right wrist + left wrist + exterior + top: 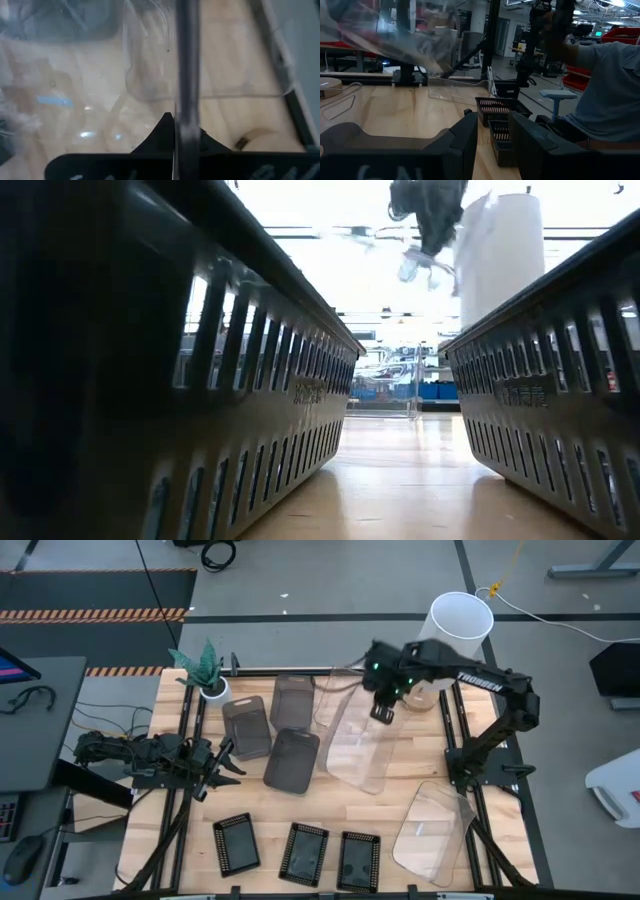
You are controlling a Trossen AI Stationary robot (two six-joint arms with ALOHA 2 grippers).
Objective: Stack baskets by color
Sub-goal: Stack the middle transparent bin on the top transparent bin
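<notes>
Along the bottom edge of the high view the three black mesh baskets [300,852] wait on the counter [180,850]. Your left gripper [222,762] idles mid-left, jaws partly apart, empty. Higher up, your right gripper [382,712] has its jaws clamped on a clear basket's [360,745] rim; square it over another clear one before lowering.

- Your right gripper [383,712] sits upper centre of the high view, arm reaching in from the right, fingers pinched shut and pointing down.
- Your left gripper [226,762] rests at left, arm folded low, fingers partly apart.
</notes>
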